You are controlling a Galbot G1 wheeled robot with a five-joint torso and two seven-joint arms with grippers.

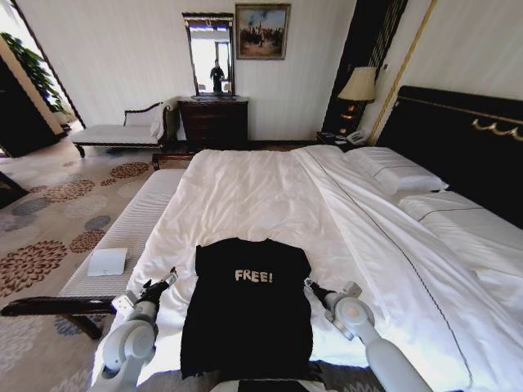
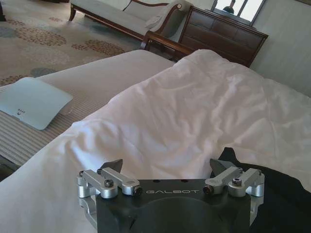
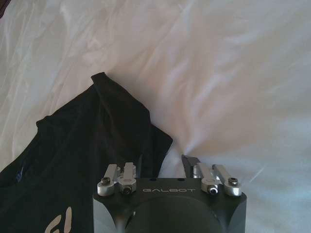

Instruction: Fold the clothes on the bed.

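Observation:
The clothes are one black T-shirt (image 1: 249, 314) with white "FREE!" lettering. It lies flat at the near end of the white bed (image 1: 261, 196), with its hem hanging over the near edge. My left gripper (image 1: 163, 282) rests open on the sheet just left of the shirt's left sleeve. In the left wrist view the left gripper (image 2: 166, 165) has wide-spread jaws, and the shirt (image 2: 286, 194) lies off to one side. My right gripper (image 1: 314, 287) is at the right sleeve. Close up, the right gripper (image 3: 164, 162) is open, its jaws straddling the sleeve's edge (image 3: 158, 141).
A long pale bench (image 1: 131, 229) runs along the bed's left side and carries a small white pad (image 1: 108, 261). The dark headboard (image 1: 458, 139) and pillows (image 1: 396, 171) are at the right. A dresser (image 1: 214, 121) and a chaise (image 1: 118, 132) stand by the far wall.

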